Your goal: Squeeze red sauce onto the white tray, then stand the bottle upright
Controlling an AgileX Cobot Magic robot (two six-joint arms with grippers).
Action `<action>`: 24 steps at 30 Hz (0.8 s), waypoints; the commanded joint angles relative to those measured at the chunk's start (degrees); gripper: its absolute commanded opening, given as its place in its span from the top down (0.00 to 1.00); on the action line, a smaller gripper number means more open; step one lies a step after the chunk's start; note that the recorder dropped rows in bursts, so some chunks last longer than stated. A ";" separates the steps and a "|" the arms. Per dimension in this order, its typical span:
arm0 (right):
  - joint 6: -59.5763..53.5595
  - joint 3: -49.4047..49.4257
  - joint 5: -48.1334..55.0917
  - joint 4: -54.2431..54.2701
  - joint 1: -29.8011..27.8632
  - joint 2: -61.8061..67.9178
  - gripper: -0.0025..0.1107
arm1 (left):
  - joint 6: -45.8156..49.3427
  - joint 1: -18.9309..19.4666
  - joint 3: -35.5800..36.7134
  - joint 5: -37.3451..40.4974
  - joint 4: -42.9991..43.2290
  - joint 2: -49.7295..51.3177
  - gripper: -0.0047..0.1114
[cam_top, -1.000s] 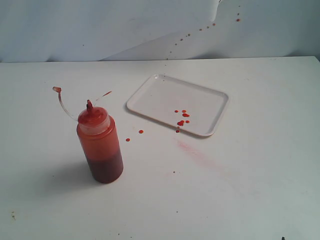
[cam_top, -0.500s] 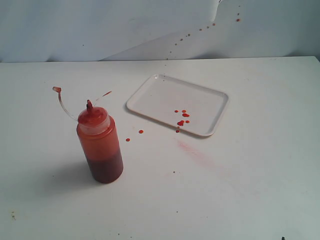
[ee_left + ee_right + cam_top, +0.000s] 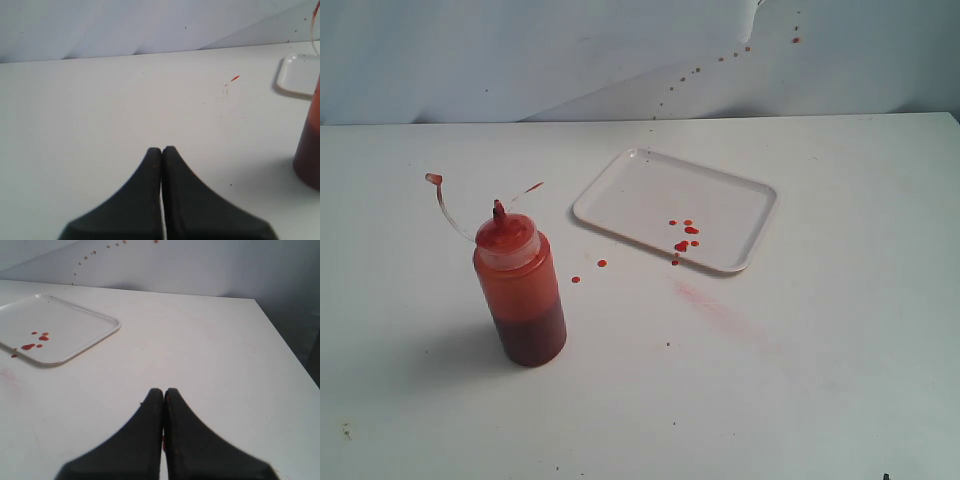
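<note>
The bottle (image 3: 520,295) stands upright on the bench (image 3: 820,350), its long axis vertical and nozzle pointing up. It sits toward the left edge, well apart from the white tray (image 3: 650,190), which lies nearer the far edge at about mid-width. Red sauce (image 3: 681,245) sits as a small cluster of drops inside the tray, close to its near rim; two stray drops (image 3: 602,263) lie on the bench between tray and bottle. The tethered cap (image 3: 434,179) hangs off to the bottle's far-left side.

The left end effector (image 3: 162,149) is clenched on nothing, fingers pressed together above bare bench. The right end effector (image 3: 164,390) is likewise clenched and empty, toward the right edge, facing the tray.

The left wrist camera catches the bottle's lower wall close by, while the right one does not see it at all, so the left arm appears nearer. Both steps look done; any further handling would likely fall to the left arm, taking the bottle from the side across its upright axis.
</note>
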 commanded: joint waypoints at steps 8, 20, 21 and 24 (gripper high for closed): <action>0.14 0.17 -0.14 1.36 -0.40 -0.31 0.98 | 0.19 -1.33 0.46 -0.39 -0.56 -0.23 0.96; 0.14 0.17 -0.14 1.36 -0.40 -0.31 0.98 | 0.58 -1.34 0.46 -0.39 -0.56 -0.23 0.96; 0.14 0.17 -0.14 1.36 -0.40 -0.31 0.98 | 0.58 -1.34 0.46 -0.39 -0.56 -0.23 0.96; 0.14 0.17 -0.14 1.36 -0.40 -0.31 0.98 | 0.58 -1.34 0.46 -0.39 -0.56 -0.23 0.96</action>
